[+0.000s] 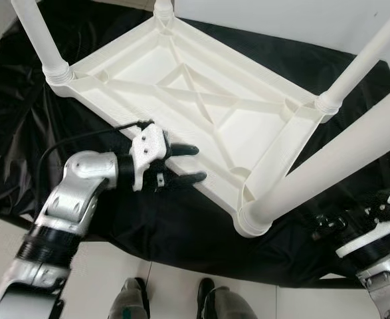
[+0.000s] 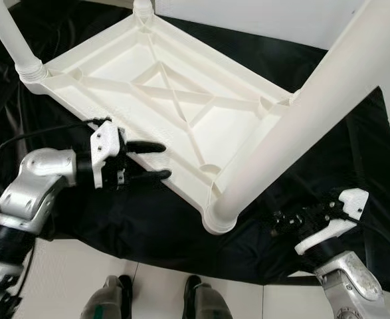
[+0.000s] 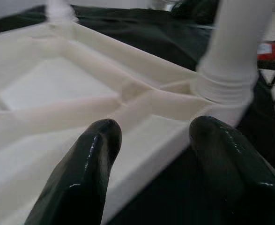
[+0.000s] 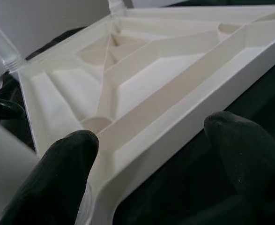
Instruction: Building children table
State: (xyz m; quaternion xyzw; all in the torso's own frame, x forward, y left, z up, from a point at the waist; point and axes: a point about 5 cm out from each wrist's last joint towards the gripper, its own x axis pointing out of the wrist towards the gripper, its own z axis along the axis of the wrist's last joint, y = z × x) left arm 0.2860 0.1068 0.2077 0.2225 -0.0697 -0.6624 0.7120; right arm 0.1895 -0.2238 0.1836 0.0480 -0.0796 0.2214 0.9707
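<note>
A black sheet covers a work table above the pale floor; an upturned white table lies on it.

Left gripper reaching forward — jaws parted, right gripper low, jaws parted

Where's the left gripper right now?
The left gripper is on the robot's left, open, its fingers at the near long edge of the upturned white tabletop, over the black sheet.

Bright, even light fills my head views, which are sharp; the black sheet shows soft sheen. My wrist views are softer: fingers blur up close, with small glints, and the leg is hazy.
</note>
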